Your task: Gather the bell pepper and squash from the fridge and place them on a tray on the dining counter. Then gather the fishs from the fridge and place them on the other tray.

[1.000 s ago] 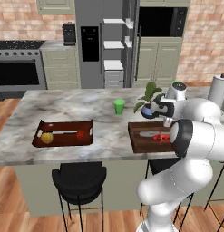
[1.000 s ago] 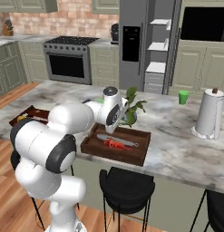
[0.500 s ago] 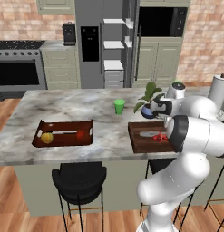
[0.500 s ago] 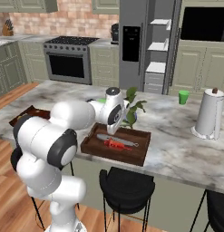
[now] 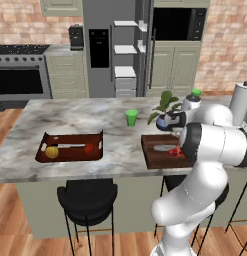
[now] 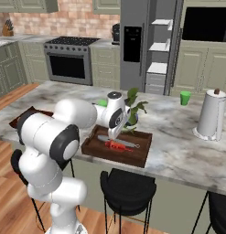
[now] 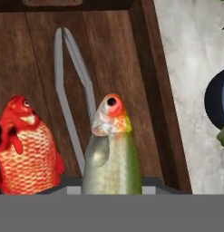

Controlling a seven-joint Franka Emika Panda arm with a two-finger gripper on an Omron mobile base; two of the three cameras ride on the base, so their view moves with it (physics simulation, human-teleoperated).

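Observation:
My gripper (image 6: 114, 133) hangs low over the right-hand dark wooden tray (image 6: 138, 154) on the dining counter (image 6: 178, 137), shut on a silvery-green fish (image 7: 112, 154) that hides the fingertips in the hand view. The reddish-orange fish (image 7: 25, 149) lies on the tray floor right beside it, also seen as a red fish (image 5: 174, 152) in the left base view. The left tray (image 5: 47, 156) holds the yellow squash (image 5: 51, 151) and the red bell pepper (image 5: 88, 148). The fridge (image 5: 99, 47) stands at the back with its right door open.
A grey metal V-shaped utensil (image 7: 70, 86) lies on the right tray. A potted plant (image 5: 164, 111), a green cup (image 5: 131, 117) and a white paper-towel roll (image 6: 209, 115) stand on the counter. Black stools (image 5: 87, 197) line its near side.
The arm's elbow has shifted slightly; the hand stays over the right tray with the fish in it.

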